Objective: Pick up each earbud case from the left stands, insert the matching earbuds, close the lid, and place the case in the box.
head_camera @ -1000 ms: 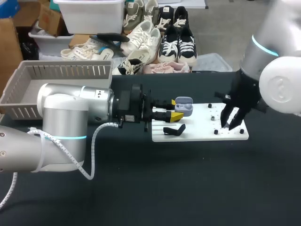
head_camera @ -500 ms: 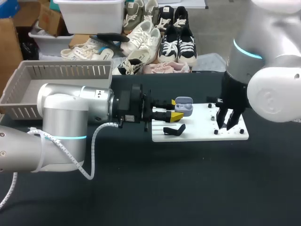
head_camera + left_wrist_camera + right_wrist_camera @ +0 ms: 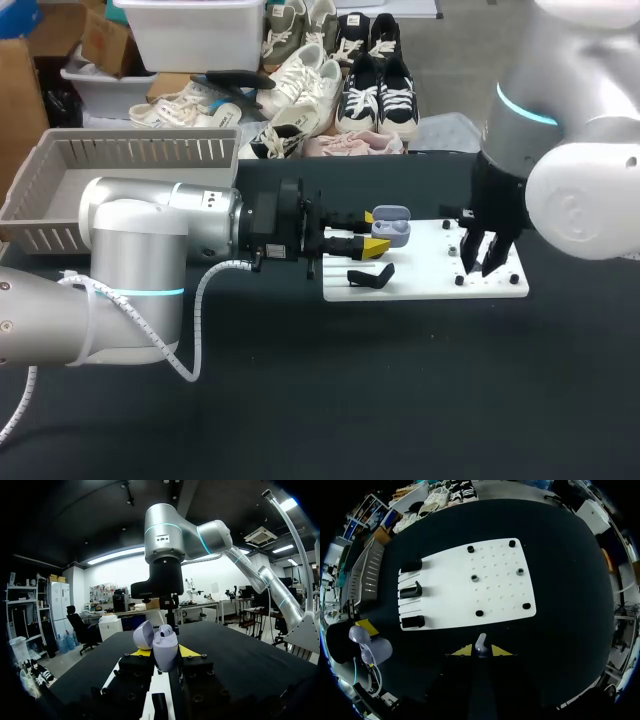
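The left fingers (image 3: 187,651) are closed on the light purple earbud case (image 3: 165,650), one yellow tip on each side. The case sticks out past the tips, tilted a little. Its lid (image 3: 143,635) is swung open beside the body. From above, the case hangs over the left back corner of the white board (image 3: 500,595), just behind the black stands (image 3: 410,590) along that edge.

The right fingers (image 3: 462,651) pinch a small pale earbud (image 3: 480,644) between their yellow tips (it looks like a tiny stem poking out). They hang over the right part of the white board, well apart from the case. A few small black pegs (image 3: 474,578) stick up from the board under them.

The white board lies flat on the dark tabletop (image 3: 400,400). The gray box (image 3: 120,160) sits on the tabletop well to the left of the board and farther back.
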### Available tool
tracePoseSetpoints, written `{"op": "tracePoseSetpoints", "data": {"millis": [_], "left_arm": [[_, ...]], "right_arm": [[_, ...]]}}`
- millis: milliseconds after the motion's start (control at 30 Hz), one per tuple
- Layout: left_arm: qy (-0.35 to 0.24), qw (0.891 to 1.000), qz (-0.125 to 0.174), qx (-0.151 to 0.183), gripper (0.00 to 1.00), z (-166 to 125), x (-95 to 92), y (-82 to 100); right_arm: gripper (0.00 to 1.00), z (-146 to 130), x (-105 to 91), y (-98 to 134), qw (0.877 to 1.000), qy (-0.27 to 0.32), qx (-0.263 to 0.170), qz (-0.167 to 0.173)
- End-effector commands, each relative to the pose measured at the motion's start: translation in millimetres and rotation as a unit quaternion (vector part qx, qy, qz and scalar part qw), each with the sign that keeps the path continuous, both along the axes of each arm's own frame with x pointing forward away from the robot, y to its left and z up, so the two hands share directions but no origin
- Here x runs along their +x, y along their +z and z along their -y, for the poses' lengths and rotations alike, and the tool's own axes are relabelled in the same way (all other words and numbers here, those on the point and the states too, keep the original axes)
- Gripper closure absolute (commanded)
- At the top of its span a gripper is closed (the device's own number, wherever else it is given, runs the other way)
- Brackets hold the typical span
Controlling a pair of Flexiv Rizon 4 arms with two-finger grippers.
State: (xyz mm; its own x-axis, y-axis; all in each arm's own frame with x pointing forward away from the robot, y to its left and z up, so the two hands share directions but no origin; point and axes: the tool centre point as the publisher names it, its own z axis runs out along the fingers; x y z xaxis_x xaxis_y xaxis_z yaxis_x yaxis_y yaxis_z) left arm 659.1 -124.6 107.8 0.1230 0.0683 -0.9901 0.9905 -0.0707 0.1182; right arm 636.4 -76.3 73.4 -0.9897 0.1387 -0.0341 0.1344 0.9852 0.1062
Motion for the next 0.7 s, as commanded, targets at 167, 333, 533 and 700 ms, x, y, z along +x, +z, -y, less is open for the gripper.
{"op": "tracePoseSetpoints", "data": {"millis": [167, 333, 533, 700], "left_arm": [[0.0, 1.0, 0.0, -0.001, 1.0, 0.3, 0.3, -0.7], [0.0, 1.0, 0.0, -0.001, 1.0, 0.3, 0.3, -0.7], [0.0, 1.0, 0.0, -0.001, 1.0, 0.3, 0.3, -0.7], [0.0, 1.0, 0.0, -0.001, 1.0, 0.3, 0.3, -0.7]], "right_arm": [[1.0, 10.0, 6.0, 31.2, 0.999, 0.004, -0.004, 0.035], [1.0, 10.0, 9.1, 63.4, 0.998, 0.035, -0.019, 0.058], [1.0, -5.5, 6.8, 99.1, 0.993, 0.096, -0.033, 0.059], [1.0, -27.9, 0.1, 125.2, 0.987, 0.142, -0.044, 0.067]]}}
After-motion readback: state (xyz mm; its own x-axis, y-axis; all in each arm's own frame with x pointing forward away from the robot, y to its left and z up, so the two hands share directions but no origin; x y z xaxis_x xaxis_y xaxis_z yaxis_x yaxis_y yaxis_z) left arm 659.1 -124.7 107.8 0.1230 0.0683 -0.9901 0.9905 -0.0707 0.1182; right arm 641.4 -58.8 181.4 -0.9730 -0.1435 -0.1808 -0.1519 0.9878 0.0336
